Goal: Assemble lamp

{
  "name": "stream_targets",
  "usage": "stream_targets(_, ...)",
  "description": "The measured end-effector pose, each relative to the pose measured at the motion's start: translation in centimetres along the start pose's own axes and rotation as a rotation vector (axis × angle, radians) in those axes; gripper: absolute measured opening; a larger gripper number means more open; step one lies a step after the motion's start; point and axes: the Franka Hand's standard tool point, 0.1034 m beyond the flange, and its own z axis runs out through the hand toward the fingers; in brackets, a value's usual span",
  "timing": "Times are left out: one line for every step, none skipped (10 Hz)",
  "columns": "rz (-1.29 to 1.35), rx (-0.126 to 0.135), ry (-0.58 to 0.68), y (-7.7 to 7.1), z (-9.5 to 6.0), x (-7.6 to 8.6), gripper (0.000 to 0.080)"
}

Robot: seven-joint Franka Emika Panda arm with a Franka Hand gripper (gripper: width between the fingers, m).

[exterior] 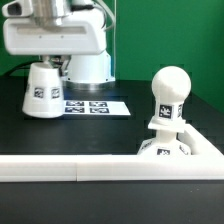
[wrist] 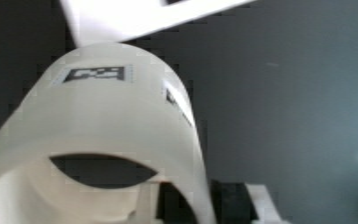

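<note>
The lamp shade (exterior: 40,92), a white tapered cup with a square tag, stands at the exterior view's left, beside the marker board (exterior: 96,105). My gripper (exterior: 46,60) is right on top of it, under the white hand. In the wrist view the shade (wrist: 105,120) fills the left half of the picture, the wall at its near opening between the jaws. One dark finger (wrist: 247,200) presses on the outside of its wall; the other finger shows inside the shade's opening. The round bulb (exterior: 170,92) stands upright in the square base (exterior: 165,148) at the exterior view's right.
A long white rail (exterior: 70,168) runs across the front and up around the base at the right. The black table (exterior: 120,130) lies between shade and bulb. The arm's white body (exterior: 88,65) stands behind the shade.
</note>
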Motion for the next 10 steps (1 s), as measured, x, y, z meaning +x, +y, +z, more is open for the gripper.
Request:
stream_targets(0.033,0.011,-0.006,-2.8,-1.1,0.8,0.0047)
stream_targets(0.045,0.019,-0.003,-5.0,-2.3,1.9,0.0047)
stream_targets(0.078,0.027,-0.002,-6.9,-3.7,3.1,0.0047)
stream_targets(0.092,0.035,0.005,-8.6,-5.0,4.6,0.0047)
stream_targets(0.101,0.039,0.01,-9.7,-6.0,6.3,0.0047)
stream_targets(0.125,0.04,0.005,-10.7,-7.0,8.1,0.0047)
stream_targets(0.155,0.036,-0.016,-11.4,-7.6,9.3,0.0047)
stream_targets(0.161,0.029,-0.033,-11.9,-8.1,10.5,0.0047)
stream_targets(0.15,0.031,-0.02,-11.9,-7.8,10.5,0.0047)
stream_targets(0.151,0.029,-0.026,-11.8,-7.6,10.3,0.0047)
